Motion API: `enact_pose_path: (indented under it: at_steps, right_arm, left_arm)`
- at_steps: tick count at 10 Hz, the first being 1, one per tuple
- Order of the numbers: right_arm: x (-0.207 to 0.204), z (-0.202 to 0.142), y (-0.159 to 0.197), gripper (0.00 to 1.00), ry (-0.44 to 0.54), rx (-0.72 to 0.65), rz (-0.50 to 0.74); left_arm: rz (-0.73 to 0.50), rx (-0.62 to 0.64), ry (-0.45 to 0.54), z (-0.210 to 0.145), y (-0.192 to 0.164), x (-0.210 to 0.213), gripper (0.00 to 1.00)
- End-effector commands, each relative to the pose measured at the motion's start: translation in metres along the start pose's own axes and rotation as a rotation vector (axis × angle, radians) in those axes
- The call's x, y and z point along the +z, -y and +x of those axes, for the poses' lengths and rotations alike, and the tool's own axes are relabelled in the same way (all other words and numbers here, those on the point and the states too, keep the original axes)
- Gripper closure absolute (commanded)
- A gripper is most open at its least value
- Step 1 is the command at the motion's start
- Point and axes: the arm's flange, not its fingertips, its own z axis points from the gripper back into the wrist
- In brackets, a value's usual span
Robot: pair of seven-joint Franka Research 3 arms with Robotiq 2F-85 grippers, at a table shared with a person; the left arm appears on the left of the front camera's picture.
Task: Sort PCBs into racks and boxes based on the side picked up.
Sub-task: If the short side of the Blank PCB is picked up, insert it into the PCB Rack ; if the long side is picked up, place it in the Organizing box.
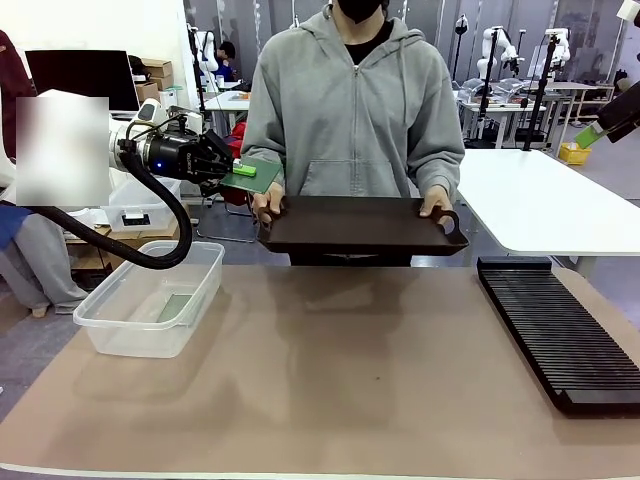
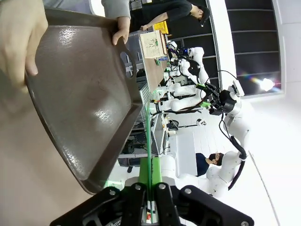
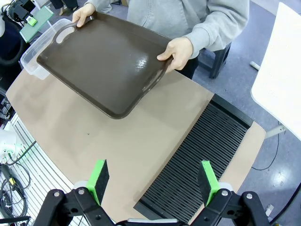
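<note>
My left gripper [image 1: 232, 172] is shut on one edge of a green PCB [image 1: 256, 175], held in the air above the far end of the clear box [image 1: 110, 312]. In the left wrist view the PCB [image 2: 149, 150] shows edge-on between the shut fingers [image 2: 136, 197]. A flat greenish board [image 1: 178, 305] seems to lie in the box. The black slotted rack [image 1: 560, 330] lies at the table's right side. My right gripper [image 3: 153, 179] hangs open high above the rack [image 3: 202, 150], with nothing between its green pads [image 3: 99, 174].
A person in a grey hoodie stands at the far side. Both hands hold a dark brown tray [image 1: 360, 225] by its handles, level above the table's far edge. A white table [image 1: 550, 200] stands behind at the right.
</note>
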Motion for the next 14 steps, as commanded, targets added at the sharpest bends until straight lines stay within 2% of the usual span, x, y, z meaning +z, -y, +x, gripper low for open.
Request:
enact_pose_path:
  at_steps: [1, 3, 6, 8, 12, 14]
  right_arm:
    - [-0.001, -0.001, 0.000, 0.00, -0.001, -0.001, 0.001]
    - [-0.001, -0.001, 0.000, 0.00, -0.001, -0.001, 0.001]
    - [-0.001, -0.001, 0.000, 0.00, -0.001, -0.001, 0.001]
    - [-0.001, -0.001, 0.000, 0.00, -0.001, -0.001, 0.001]
    - [-0.001, -0.001, 0.000, 0.00, -0.001, -0.001, 0.001]
    - [-0.001, -0.001, 0.000, 0.00, -0.001, -0.001, 0.001]
  left_arm:
    - [0.000, 0.000, 0.000, 0.000, 0.000, 0.000, 0.97]
    - [0.091, -0.035, -0.021, -0.002, 0.010, 0.013, 0.97]
    - [0.347, -0.060, -0.077, -0.010, 0.021, 0.034, 0.97]
    - [0.574, -0.081, -0.090, -0.017, 0.021, 0.048, 0.97]
    - [0.933, -0.013, -0.162, -0.035, -0.012, 0.063, 0.97]
    - [0.977, 0.022, -0.160, -0.043, -0.035, 0.066, 0.97]
